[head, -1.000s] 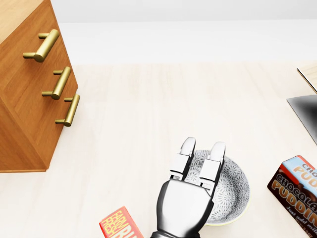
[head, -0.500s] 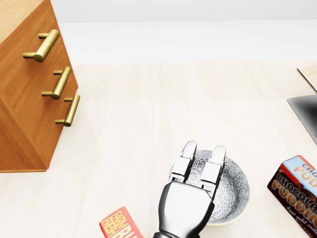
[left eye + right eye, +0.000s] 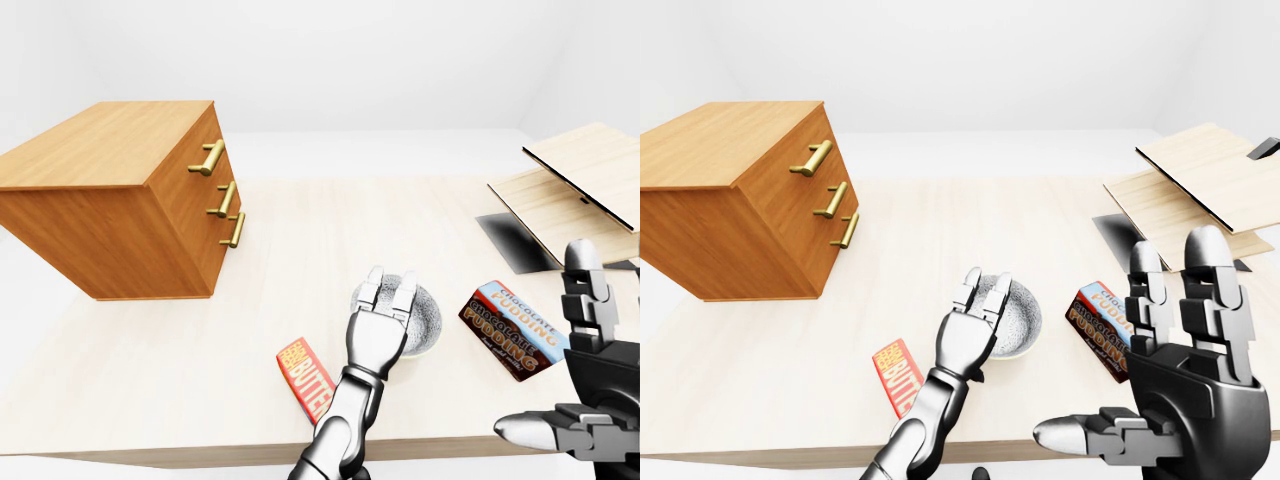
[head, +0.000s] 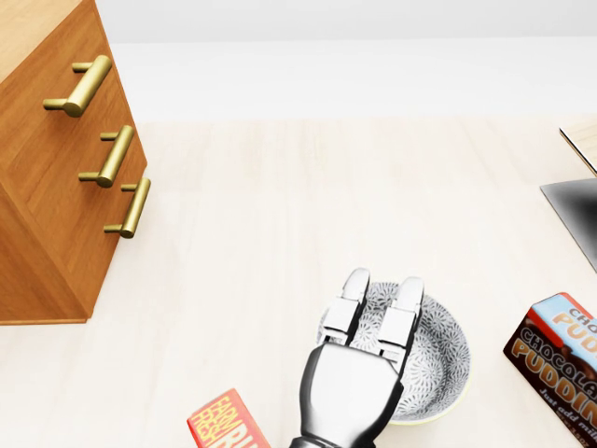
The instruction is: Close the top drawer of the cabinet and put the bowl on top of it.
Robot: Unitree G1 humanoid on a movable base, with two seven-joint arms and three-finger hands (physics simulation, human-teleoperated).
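Note:
The wooden cabinet stands at the left of the table, its three brass-handled drawer fronts lying flush, the top handle uppermost. A grey patterned bowl sits on the table near the bottom of the head view. My left hand lies over the bowl's left part with its fingers stretched out flat and open, not closed round the rim. My right hand hovers open at the lower right of the right-eye view, fingers spread, holding nothing, to the right of the bowl.
A red butter box lies left of my left forearm. A chocolate pudding box lies right of the bowl. Wooden boards and a dark panel occupy the table's right side. The table's near edge runs below.
My left hand has slid slightly toward the bottom of the head view, its fingertips now a little nearer the front over the bowl. The bowl and the cabinet have not moved.

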